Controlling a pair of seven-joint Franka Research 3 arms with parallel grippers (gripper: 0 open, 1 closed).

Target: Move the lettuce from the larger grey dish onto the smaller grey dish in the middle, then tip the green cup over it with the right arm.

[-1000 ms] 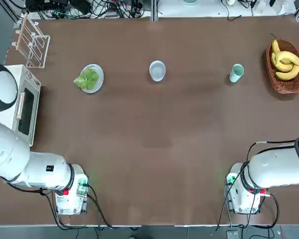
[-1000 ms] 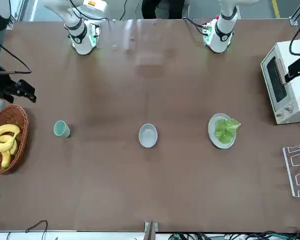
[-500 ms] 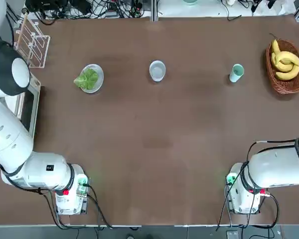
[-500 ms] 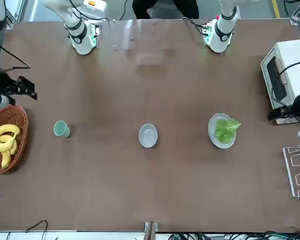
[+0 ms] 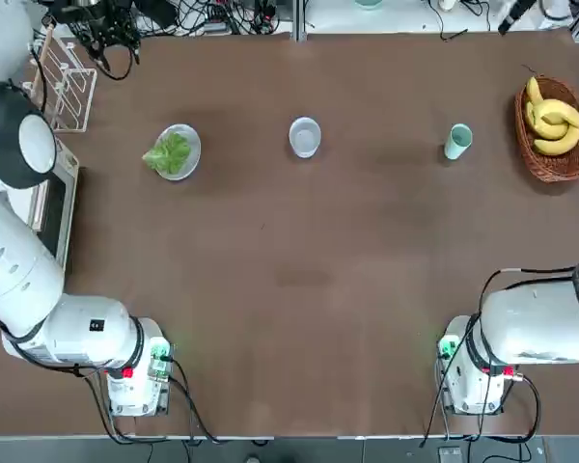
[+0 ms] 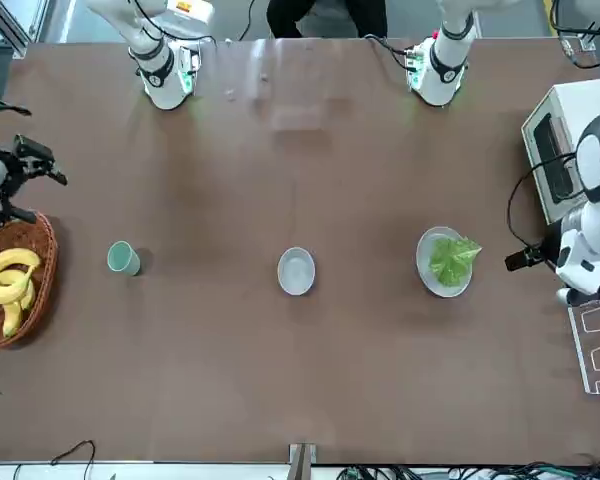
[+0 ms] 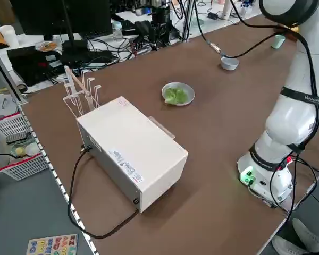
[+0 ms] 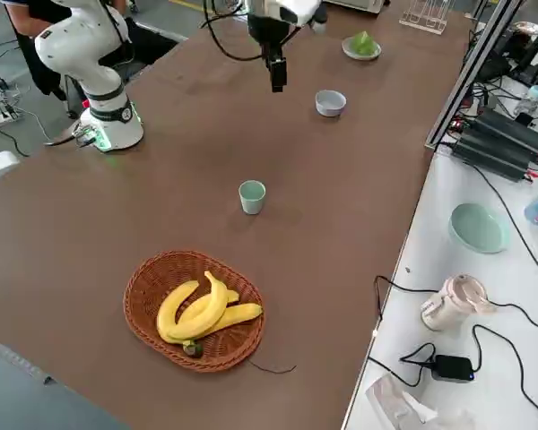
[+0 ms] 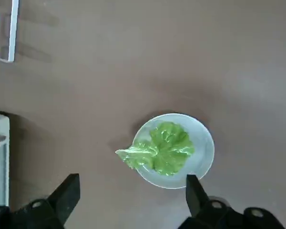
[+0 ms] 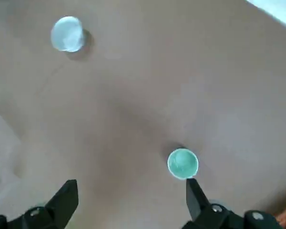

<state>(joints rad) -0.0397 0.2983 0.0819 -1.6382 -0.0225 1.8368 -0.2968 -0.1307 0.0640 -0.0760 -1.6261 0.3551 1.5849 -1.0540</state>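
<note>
Top view: on the brown tabletop (image 5: 299,289) the far row runs left to right: the lettuce (image 5: 168,153) on the larger grey dish (image 5: 188,140), the smaller grey dish (image 5: 305,137) in the middle, the green cup (image 5: 457,141), then a banana basket (image 5: 557,129) at the right edge. All the near half lies open. A toaster oven (image 5: 46,207) and a white wire rack (image 5: 66,85) line the left edge.

Front view: the left gripper (image 6: 520,259) hangs just beside the larger dish. The right gripper (image 6: 38,165) hangs above the basket's edge.

Left wrist view: fingers (image 9: 66,195) spread wide, empty, above the lettuce.

Right wrist view: fingers (image 10: 193,193) spread, the cup close to one fingertip.
</note>
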